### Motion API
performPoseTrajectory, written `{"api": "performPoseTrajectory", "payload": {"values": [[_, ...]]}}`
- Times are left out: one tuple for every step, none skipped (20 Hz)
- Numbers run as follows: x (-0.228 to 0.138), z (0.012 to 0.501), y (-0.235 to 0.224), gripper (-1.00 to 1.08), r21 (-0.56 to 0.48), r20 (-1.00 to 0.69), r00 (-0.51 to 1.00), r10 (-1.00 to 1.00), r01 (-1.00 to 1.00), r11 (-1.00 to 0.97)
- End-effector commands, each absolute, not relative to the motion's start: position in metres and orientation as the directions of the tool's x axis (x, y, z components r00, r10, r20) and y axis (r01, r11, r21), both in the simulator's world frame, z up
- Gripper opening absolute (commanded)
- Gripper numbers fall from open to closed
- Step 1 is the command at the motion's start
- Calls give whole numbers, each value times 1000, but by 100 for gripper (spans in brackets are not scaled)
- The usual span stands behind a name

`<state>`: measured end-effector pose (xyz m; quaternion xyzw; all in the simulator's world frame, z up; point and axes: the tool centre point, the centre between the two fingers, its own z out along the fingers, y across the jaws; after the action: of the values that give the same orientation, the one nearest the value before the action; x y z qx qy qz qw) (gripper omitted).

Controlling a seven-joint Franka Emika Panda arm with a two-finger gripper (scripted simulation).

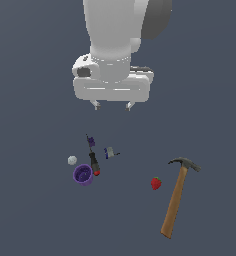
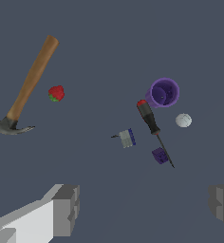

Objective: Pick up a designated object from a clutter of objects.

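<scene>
The white robot hand point(image 1: 112, 105) hangs above the dark grey tabletop point(image 1: 35, 210), its two fingers spread wide and holding nothing. Below it lies the tiny pale grey-white piece with dark blue parts point(image 1: 110, 153), apart from its neighbours. Toward the exterior view's left sit a black-and-red stick point(image 1: 94, 164), a small dark purple piece point(image 1: 91, 141), a purple cup point(image 1: 83, 175) and a whitish ball point(image 1: 72, 160). Toward that view's right, a red strawberry point(image 1: 156, 183) rests near a wooden-handled hammer point(image 1: 177, 197).

A purple cup point(image 1: 83, 175) and red strawberry point(image 1: 156, 183) are seen. The piece point(image 1: 109, 153) is coloured grey-white and dark blue. A brown handle is borne by the hammer point(image 1: 178, 197).
</scene>
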<state>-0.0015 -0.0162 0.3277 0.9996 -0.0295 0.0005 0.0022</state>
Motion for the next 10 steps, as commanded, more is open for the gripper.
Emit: {"api": "performPoseTrajectory", "payload": {"values": [[-1,328,-16,100,4,1,998,-59,-59,-998],[-1,328,-16,100,4,1,998,-58,-58,-998],[-1,328,-15,100,3,2,998,-56,-56,-998],[-1,328,-14,100,2,2,999,-52,-52,-999],[-1,328,-13,100,0,3,999,-47,-47,-999],[-1,328,-11,100,-3,5,999,-41,-41,-999],[-1,328,-9,100,-6,6,999,-33,-33,-999],[-1,329,-7,100,-9,8,1000,-25,-25,-1000],[-1,329,-5,100,-11,9,1000,-19,-19,-1000],[-1,329,-4,100,-13,10,1000,-15,-15,-1000]]}}
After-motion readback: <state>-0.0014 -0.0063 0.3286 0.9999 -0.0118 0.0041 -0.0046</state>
